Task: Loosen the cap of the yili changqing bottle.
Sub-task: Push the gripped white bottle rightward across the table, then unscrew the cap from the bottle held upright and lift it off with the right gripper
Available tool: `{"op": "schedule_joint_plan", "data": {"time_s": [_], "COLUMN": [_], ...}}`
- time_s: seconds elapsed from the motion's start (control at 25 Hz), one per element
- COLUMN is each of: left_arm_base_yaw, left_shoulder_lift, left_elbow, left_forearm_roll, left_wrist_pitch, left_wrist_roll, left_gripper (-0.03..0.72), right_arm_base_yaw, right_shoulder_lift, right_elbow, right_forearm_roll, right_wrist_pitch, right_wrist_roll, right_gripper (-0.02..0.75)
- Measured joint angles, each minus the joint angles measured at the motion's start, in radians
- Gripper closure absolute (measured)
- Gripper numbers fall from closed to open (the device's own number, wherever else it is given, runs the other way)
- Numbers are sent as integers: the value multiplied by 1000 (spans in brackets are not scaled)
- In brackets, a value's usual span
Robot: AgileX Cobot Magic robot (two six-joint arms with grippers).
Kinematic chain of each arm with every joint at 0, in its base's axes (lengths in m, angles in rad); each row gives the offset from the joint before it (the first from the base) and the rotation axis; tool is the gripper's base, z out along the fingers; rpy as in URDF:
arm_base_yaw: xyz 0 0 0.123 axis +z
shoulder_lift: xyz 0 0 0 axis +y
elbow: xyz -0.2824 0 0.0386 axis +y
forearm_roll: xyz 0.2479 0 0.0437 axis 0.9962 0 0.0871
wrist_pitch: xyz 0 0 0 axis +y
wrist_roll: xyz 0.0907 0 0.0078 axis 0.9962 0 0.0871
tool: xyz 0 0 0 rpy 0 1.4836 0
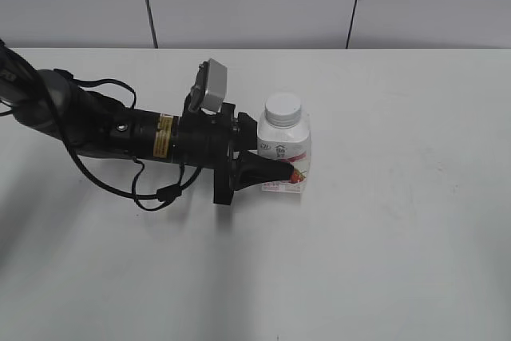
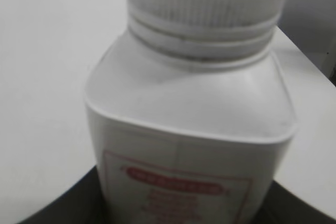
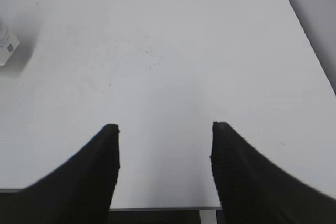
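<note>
One ribbed round cap [image 2: 207,1], squarish smooth plastic bottle [image 2: 189,129], left tool [image 1: 279,172] gripping.

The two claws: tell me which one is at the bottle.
The left claw, around the yili changqing bottle. The right claw is open over bare table.

Right pincer [image 3: 164,129] spread wide, above bare white table [image 3: 173,51]

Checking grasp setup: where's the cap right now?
The cap sits on the upright yili changqing bottle, just right of centre on the table in the exterior view. The left gripper holds the bottle's body below it.
</note>
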Motion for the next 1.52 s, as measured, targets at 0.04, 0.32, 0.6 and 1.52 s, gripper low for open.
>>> {"op": "schedule_joint_plan", "data": {"time_s": [0.04, 0.32, 0.6, 1.52], "left_arm_base_yaw": [-6, -10, -10, -8], "left_shoulder_lift": [7, 69, 78, 79], "left_elbow": [0, 2, 2, 2], "left_forearm_roll": [-22, -79, -91, -90], "left_wrist_pitch": [-1, 73, 65, 61], "left_wrist_roll": [14, 86, 96, 99], "left_gripper": [323, 323, 325, 327], "right_arm_base_yaw": [0, 0, 0, 0], "right_shoulder_lift": [0, 0, 0, 0], "right_elbow": [0, 0, 0, 0], "right_forearm_roll": [0, 0, 0, 0], "right_wrist_pitch": [0, 0, 0, 0], "right_wrist_roll": [0, 0, 0, 0], "right_gripper": [290, 290, 290, 290]}}
